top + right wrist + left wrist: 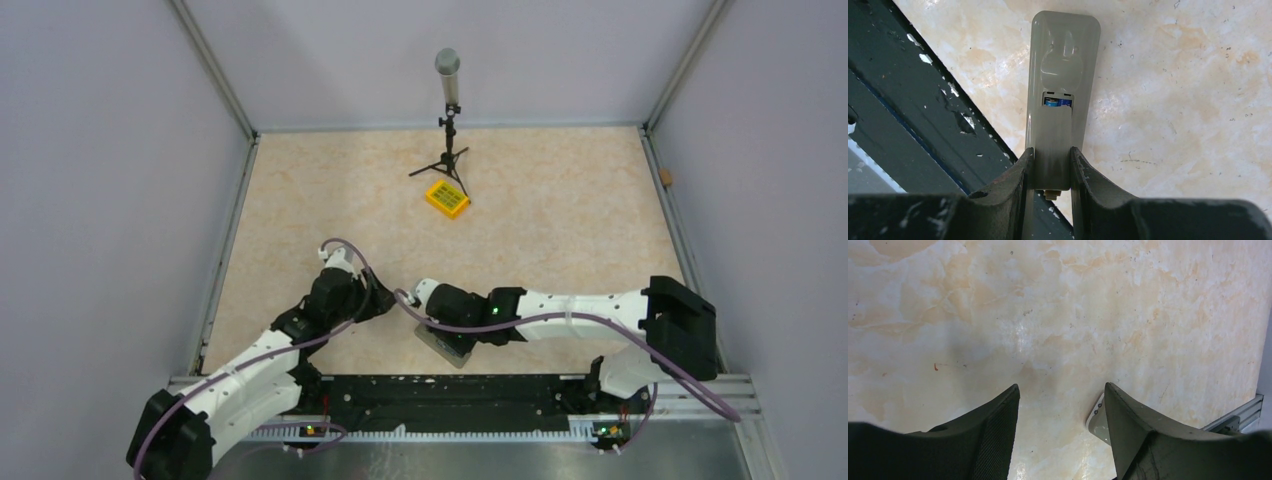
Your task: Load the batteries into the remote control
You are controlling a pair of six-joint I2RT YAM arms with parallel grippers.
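Observation:
The remote control [1065,45] lies back-up on the table near the front rail, also seen in the top view [450,348]. Its grey battery cover [1050,135] sits partly over the compartment. In the gap above the cover the blue ends of two batteries [1058,102] show, seated inside. My right gripper [1050,152] is shut on the sides of the cover. My left gripper [1062,390] hovers open over bare table just left of the remote, with nothing between its fingers. A corner of the remote [1096,421] shows beside its right finger.
A yellow square box with green keys [447,198] lies at the back, by a small tripod stand with a microphone [449,120]. The black rail [923,100] runs along the near edge, right beside the remote. Walls enclose the table on three sides.

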